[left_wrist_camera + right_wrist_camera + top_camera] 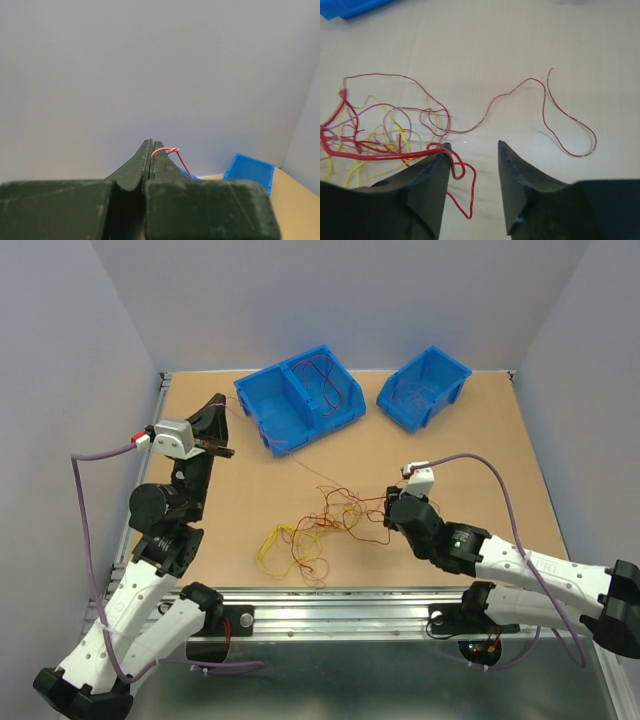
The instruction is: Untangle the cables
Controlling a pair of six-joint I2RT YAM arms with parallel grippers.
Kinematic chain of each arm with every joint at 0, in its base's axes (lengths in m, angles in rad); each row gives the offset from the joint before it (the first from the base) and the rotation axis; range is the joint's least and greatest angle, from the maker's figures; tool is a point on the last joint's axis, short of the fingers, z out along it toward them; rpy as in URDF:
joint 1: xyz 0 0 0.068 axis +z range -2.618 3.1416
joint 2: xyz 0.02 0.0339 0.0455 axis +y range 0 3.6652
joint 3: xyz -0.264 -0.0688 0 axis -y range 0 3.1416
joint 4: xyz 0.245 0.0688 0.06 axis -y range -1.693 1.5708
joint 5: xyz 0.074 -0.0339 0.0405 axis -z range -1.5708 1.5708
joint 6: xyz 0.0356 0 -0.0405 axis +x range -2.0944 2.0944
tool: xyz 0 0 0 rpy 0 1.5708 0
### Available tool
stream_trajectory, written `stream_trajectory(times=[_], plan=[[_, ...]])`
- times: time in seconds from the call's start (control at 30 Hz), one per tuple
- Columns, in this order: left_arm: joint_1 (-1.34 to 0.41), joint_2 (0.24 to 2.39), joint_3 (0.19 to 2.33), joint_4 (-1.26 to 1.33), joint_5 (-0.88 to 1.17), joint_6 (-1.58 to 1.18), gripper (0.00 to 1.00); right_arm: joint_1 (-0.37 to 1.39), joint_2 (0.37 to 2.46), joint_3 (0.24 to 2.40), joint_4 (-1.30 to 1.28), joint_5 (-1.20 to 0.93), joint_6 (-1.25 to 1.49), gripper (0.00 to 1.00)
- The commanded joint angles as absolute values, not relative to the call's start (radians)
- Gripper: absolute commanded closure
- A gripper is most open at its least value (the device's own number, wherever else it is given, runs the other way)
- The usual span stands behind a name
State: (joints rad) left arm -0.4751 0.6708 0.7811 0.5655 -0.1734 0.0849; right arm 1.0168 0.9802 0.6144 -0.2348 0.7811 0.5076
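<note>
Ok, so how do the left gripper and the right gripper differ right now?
The left gripper is shut, pinching a red cable at its tips; the right gripper stands open, clamping nothing. The left gripper is raised, facing the wall; the right gripper points down at the tangle on the table. Both have dark two-finger jaws.

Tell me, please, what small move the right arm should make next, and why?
Probably ease the right gripper up and back from the tangle. Its jaws stand open with nothing between them, yet a red loop lies against one fingertip and could drag. The left gripper, raised, is shut on a red cable, so a snag here would likely hinder pulling that strand free.
</note>
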Motion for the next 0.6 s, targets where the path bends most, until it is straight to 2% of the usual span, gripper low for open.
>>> stream_trajectory(times=[0.0,0.17,0.3,0.57], plan=[[-0.471,0.669,0.758,0.670,0.035,0.130,1.00,1.025,0.910,0.620,-0.062,0.721,0.407,0.47],[-0.469,0.704,0.750,0.677,0.187,0.149,1.00,1.025,0.813,0.557,0.167,0.461,0.247,0.42],[-0.471,0.724,0.753,0.678,0.247,0.155,1.00,1.025,0.816,0.564,0.305,0.269,0.135,0.37],[-0.469,0.707,0.749,0.676,0.252,0.152,1.00,1.025,1.070,0.698,0.339,0.147,0.048,0.34]])
